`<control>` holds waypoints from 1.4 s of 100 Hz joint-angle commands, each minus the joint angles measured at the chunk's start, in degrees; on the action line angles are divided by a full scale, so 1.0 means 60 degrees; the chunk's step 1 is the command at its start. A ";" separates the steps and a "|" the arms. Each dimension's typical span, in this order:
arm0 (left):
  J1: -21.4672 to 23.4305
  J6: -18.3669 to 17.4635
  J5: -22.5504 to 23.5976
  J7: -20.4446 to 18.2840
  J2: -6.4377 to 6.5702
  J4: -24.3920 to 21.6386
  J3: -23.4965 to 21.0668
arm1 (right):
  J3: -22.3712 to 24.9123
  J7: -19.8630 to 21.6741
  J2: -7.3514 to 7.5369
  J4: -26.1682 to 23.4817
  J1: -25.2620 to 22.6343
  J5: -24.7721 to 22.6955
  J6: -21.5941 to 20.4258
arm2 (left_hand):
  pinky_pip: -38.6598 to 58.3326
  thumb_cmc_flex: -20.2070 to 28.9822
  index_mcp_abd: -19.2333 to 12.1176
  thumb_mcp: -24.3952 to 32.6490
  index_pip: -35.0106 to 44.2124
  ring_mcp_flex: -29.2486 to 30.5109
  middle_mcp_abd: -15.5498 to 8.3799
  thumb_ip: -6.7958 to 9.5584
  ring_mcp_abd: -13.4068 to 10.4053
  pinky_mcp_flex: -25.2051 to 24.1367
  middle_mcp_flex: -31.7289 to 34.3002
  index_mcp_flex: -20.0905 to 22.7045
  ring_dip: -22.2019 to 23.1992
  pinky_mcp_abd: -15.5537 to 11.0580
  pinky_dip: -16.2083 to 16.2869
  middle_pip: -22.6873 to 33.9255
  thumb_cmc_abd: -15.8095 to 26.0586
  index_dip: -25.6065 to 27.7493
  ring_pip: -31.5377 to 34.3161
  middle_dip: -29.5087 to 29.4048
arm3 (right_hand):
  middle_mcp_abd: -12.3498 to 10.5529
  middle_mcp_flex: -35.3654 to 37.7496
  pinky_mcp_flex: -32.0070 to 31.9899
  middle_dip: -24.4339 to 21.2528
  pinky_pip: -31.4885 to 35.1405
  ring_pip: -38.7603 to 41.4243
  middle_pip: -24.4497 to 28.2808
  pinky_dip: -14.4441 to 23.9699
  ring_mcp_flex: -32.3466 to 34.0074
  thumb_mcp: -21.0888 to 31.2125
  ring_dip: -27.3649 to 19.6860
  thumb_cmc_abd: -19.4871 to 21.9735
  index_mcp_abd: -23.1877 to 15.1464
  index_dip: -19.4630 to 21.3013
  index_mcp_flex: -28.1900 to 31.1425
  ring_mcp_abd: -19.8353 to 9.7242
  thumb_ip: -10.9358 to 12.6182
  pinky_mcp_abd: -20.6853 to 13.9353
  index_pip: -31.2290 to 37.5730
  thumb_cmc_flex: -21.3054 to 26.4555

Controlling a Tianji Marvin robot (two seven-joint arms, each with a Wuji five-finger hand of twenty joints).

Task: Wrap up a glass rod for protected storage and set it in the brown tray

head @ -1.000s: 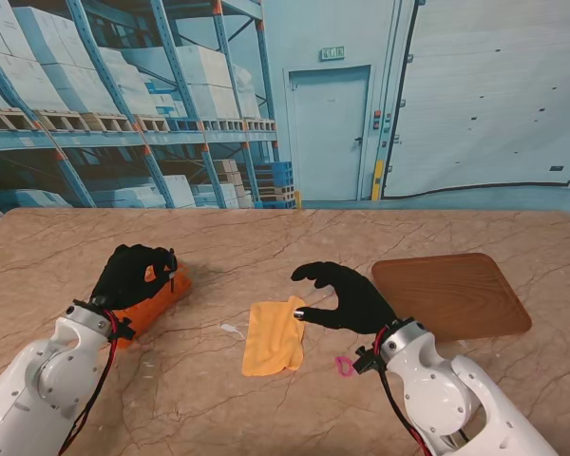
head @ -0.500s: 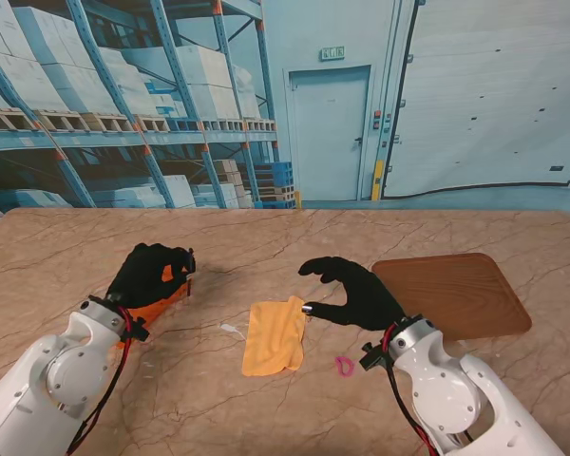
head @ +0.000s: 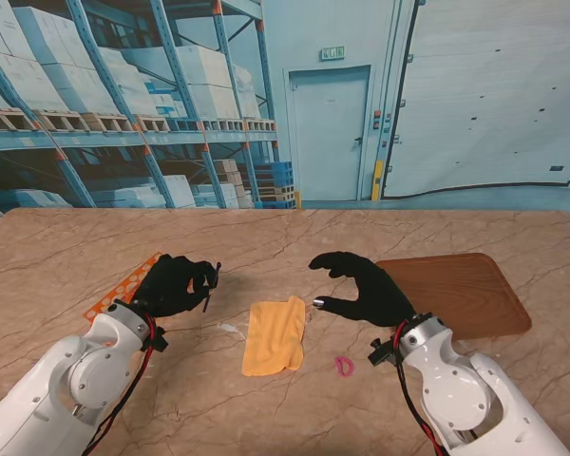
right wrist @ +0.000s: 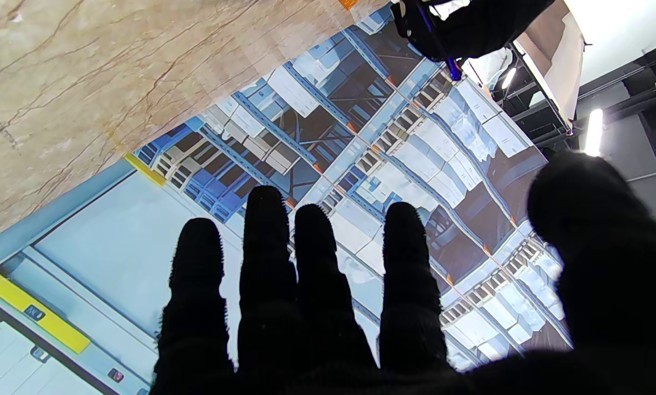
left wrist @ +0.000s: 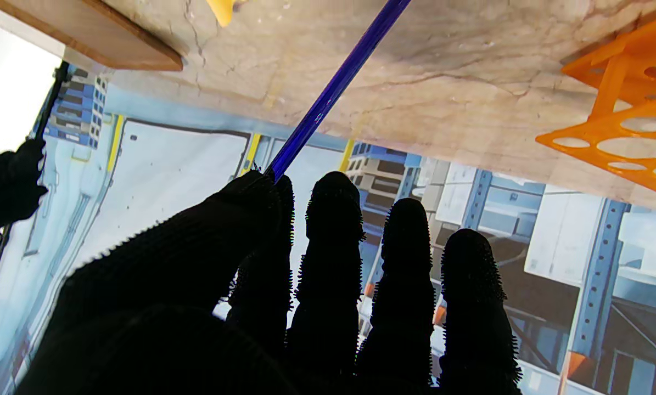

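Observation:
My left hand (head: 176,284) in its black glove is shut on a thin dark blue glass rod (head: 212,281), pinched between thumb and forefinger; the rod (left wrist: 336,88) shows clearly in the left wrist view, slanting toward the table. A yellow cloth (head: 275,334) lies flat mid-table, just to the right of that hand. My right hand (head: 363,288) hovers open beside the cloth's right edge, fingers spread (right wrist: 317,285), holding nothing. The brown tray (head: 456,293) sits right of that hand.
An orange perforated rack (head: 114,294) lies to the left of my left hand, seen also as an orange rack (left wrist: 624,120). A small pink loop (head: 344,365) lies nearer to me than the cloth. A small clear scrap (head: 230,329) rests left of the cloth.
My left hand has lifted the rod off the orange rack and carried it rightward toward the cloth. The right hand has drifted slightly right and away from me, staying open.

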 commanded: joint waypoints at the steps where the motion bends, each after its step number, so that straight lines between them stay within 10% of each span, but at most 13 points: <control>1: 0.0046 0.0077 0.0055 -0.0142 -0.0019 -0.0109 0.0138 | 0.0064 -0.0073 -0.0037 0.0000 -0.0094 0.0036 -0.0084 | 0.0343 0.0109 -0.0071 0.0356 0.0769 0.0046 0.0158 0.0309 0.0068 0.0000 0.0170 -0.0012 0.0218 0.0111 0.0113 0.0358 -0.0171 0.0364 0.0229 -0.0009 | -0.0119 0.0197 0.0049 0.0016 -0.0263 0.0045 -0.0183 0.0236 0.0270 0.0188 0.0106 0.0318 -0.0240 0.0072 0.0136 -0.0129 0.0136 -0.0011 -0.0021 -0.0485; 78: -0.1390 0.1968 0.0330 -0.1540 0.0134 0.0088 0.2294 | 0.0468 -0.0465 -0.0135 0.0031 -0.0443 0.0265 -0.0541 | 0.0567 0.0119 0.0034 0.0387 0.0858 -0.0041 0.0231 0.0305 0.0161 -0.0062 0.0095 -0.0072 0.0262 0.0110 0.0154 0.0580 -0.0164 0.0301 0.0408 -0.0127 | -0.0122 0.0220 0.0054 0.0013 -0.0260 0.0036 -0.0216 0.0231 0.0306 0.0175 0.0111 0.0313 -0.0245 0.0065 0.0156 -0.0133 0.0138 -0.0001 -0.0054 -0.0498; 140: -0.2220 0.2289 0.0547 -0.1498 0.0112 0.0600 0.3699 | 0.0487 -0.0496 -0.0151 0.0015 -0.0485 0.0364 -0.0573 | 0.1029 -0.0304 0.0177 0.1096 0.1158 0.0155 0.0269 0.0235 0.0368 0.0119 0.0280 0.0039 0.0364 0.0240 0.0240 0.1021 -0.0458 0.0134 0.0815 -0.0351 | -0.0127 0.0249 0.0065 0.0013 -0.0257 0.0027 -0.0230 0.0232 0.0312 0.0176 0.0112 0.0355 -0.0241 0.0062 0.0176 -0.0127 0.0143 -0.0005 -0.0072 -0.0532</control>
